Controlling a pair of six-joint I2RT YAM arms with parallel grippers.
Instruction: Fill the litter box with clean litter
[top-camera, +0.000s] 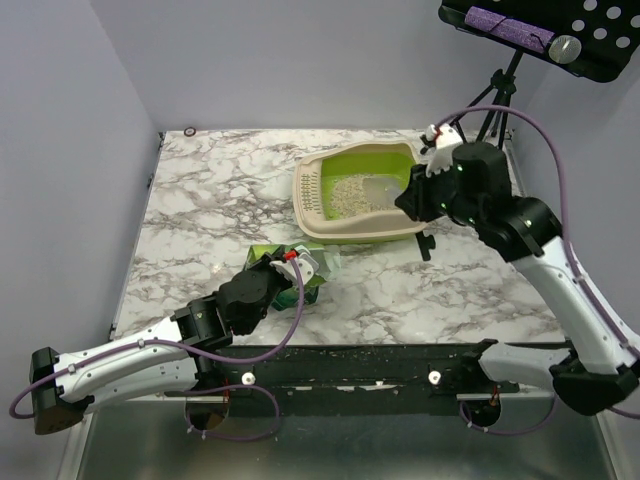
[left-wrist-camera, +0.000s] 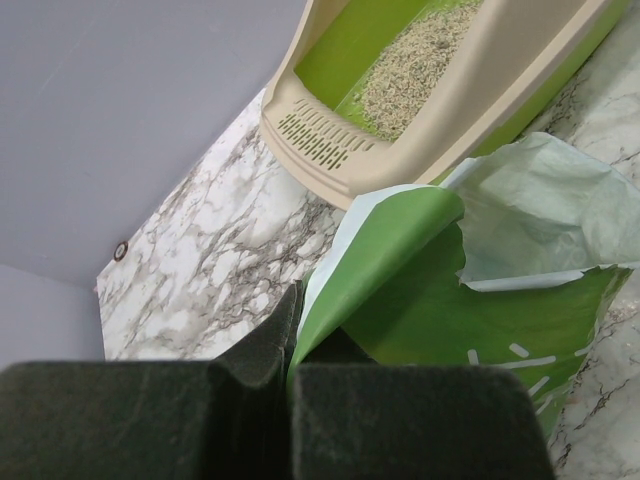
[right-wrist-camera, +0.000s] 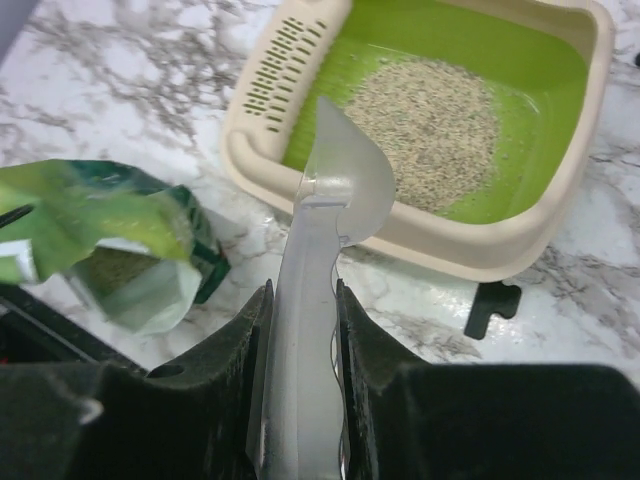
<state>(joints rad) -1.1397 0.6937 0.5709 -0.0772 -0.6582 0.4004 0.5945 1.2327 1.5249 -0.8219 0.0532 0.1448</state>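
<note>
- Arms first: my left arm lies low, stretched from the near left corner toward the middle of the marble table (top-camera: 200, 190). My right arm rises from the near right, elbow high, its wrist bent leftward over the right end of the litter box (top-camera: 360, 232).
- My left gripper (left-wrist-camera: 290, 372) has its pads pressed together on the folded edge of the green bag (left-wrist-camera: 440, 310), which lies crumpled just near of the box.
- My right gripper (right-wrist-camera: 300, 300) pinches the handle of the clear scoop (right-wrist-camera: 345, 185), whose bowl points toward the box's near rim.
- The box sits far and right of centre, with its slotted end to the left. The litter (top-camera: 350, 193) forms a patch toward that slotted end, leaving lime floor bare on the right.
- Only the top view shows both arms' full poses.
- Only my left wrist view shows the bag edge running down into the gap between my pads.
- Only my right wrist view shows the scoop clearly, the bag's open mouth, and a small black piece (right-wrist-camera: 492, 305) on the table just near of the box.
</note>
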